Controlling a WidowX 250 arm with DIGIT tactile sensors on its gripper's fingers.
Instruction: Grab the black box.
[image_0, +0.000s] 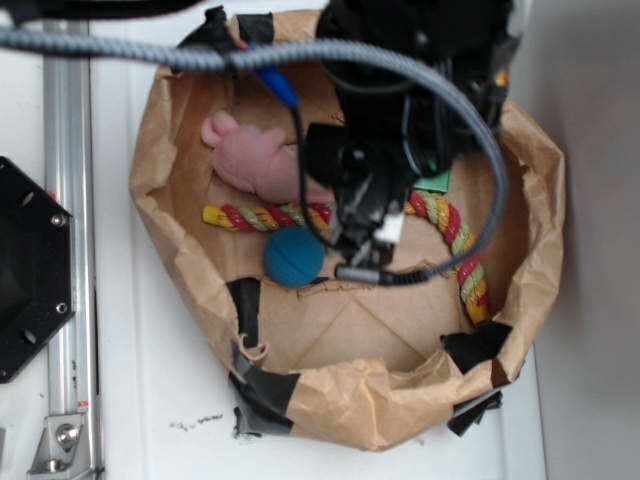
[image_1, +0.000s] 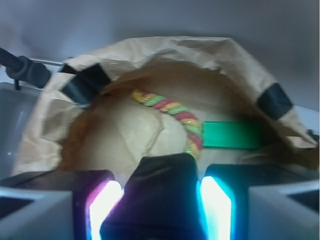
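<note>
- The gripper (image_1: 161, 200) is clamped on the black box (image_1: 160, 195), which sits between its glowing fingers (image_1: 104, 205).
- Beyond lie the rope toy (image_1: 175, 112) and green block (image_1: 231, 135) (inside the paper wall (image_1: 165, 50)).

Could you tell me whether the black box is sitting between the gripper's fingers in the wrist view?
Yes, the black box fills the gap between the two lit fingers of the gripper, touching both.

Inside the brown paper wall (image_0: 380, 400) patched with black tape (image_0: 262, 392) lie a red, yellow and green striped rope (image_0: 462, 255), a teal ball (image_0: 294, 256), a pink plush toy (image_0: 252, 157), a green block (image_1: 231, 135) and the glossy black box (image_1: 162, 195).
</note>
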